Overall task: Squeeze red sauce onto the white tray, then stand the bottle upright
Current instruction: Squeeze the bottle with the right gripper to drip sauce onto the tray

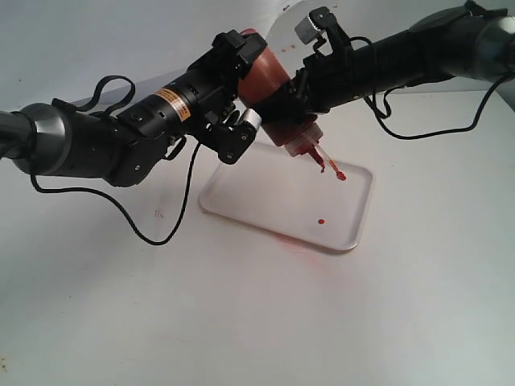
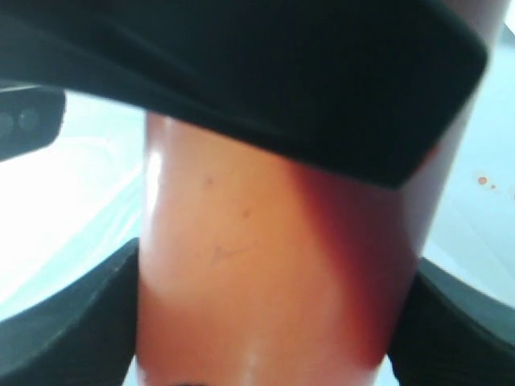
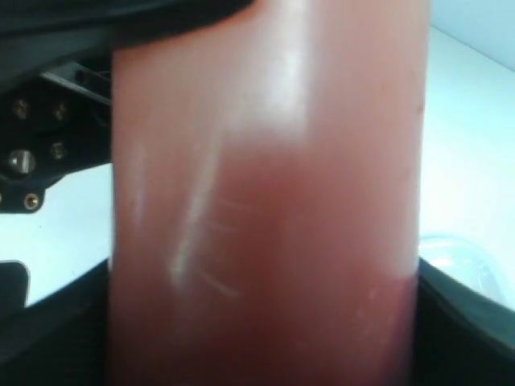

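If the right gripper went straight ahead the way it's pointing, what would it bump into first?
The bottle: the right gripper already has it between its jaws. Beyond it, probably the left gripper, though depth is unclear.

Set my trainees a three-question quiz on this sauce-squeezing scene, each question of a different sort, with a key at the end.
1. True or false: the bottle stands upright on the tray.
2. Of the left gripper and the right gripper, which grips the bottle? A) left only B) right only C) both
3. In a few words: what small red thing lies on the tray?

Key
1. False: it is held tilted above the tray, nozzle pointing down.
2. C
3. A drop of sauce.
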Controlling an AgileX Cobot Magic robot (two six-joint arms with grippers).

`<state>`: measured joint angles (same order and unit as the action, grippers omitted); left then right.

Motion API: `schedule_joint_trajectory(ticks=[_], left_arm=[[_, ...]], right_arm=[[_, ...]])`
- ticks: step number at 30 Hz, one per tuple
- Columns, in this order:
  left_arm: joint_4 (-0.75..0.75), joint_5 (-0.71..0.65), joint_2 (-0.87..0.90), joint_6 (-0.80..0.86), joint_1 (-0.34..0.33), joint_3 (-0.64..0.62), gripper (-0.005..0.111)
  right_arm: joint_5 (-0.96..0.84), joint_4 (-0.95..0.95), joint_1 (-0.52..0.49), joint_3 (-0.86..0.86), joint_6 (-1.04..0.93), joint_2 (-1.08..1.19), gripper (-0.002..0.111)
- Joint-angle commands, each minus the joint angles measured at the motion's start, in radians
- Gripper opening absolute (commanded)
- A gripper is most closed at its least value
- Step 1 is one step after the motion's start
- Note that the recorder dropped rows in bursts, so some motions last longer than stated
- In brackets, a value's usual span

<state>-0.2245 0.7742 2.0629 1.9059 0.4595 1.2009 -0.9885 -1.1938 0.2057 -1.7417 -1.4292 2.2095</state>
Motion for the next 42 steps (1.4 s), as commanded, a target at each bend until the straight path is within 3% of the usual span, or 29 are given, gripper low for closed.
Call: schedule_joint_trajectory(ticks=[1, 7, 11, 14, 20, 23, 30, 32, 34, 35, 37, 42], left_arm=[[0.007, 0.083, -0.014, -0.042, 0.011, 0.014, 0.0], [0.007, 0.083, -0.014, -0.042, 0.011, 0.014, 0.0], [0.007, 0.083, -0.014, -0.042, 0.011, 0.014, 0.0], [0.007, 0.083, -0.014, -0.042, 0.011, 0.014, 0.0], [0.007, 0.083, -0.014, -0.042, 0.011, 0.014, 0.0], [0.007, 0.083, -0.014, -0.042, 0.011, 0.014, 0.0], [0.007, 0.083, -0.014, -0.042, 0.011, 0.014, 0.0], [0.007, 0.083, -0.014, -0.042, 0.011, 0.014, 0.0], [0.007, 0.083, -0.014, -0.042, 0.011, 0.014, 0.0], [0.007, 0.083, -0.014, -0.042, 0.011, 0.014, 0.0], [0.007, 0.083, -0.014, -0.042, 0.011, 0.014, 0.0], [0.007, 0.083, -0.014, -0.042, 0.011, 0.014, 0.0]], right_arm=[[0.114, -0.011, -0.003, -0.006, -0.012, -0.001, 0.0], [0.133, -0.011, -0.003, -0.006, -0.012, -0.001, 0.0], [0.133, -0.012, -0.003, -0.006, -0.012, -0.001, 0.011], [0.135, -0.012, -0.003, -0.006, -0.012, -0.001, 0.026], [0.161, -0.013, -0.003, -0.006, -0.012, -0.001, 0.07], [0.161, -0.029, -0.003, -0.006, -0.01, -0.001, 0.076], [0.161, -0.029, -0.003, -0.006, -0.01, -0.001, 0.075], [0.161, -0.029, -0.003, -0.006, -0.01, -0.001, 0.069], [0.161, -0.027, -0.003, -0.006, -0.01, -0.001, 0.046], [0.161, -0.025, -0.003, -0.006, -0.01, -0.001, 0.024], [0.161, -0.021, -0.003, -0.006, -0.01, -0.001, 0.001], [0.161, -0.021, -0.003, -0.006, -0.012, -0.001, 0.001]])
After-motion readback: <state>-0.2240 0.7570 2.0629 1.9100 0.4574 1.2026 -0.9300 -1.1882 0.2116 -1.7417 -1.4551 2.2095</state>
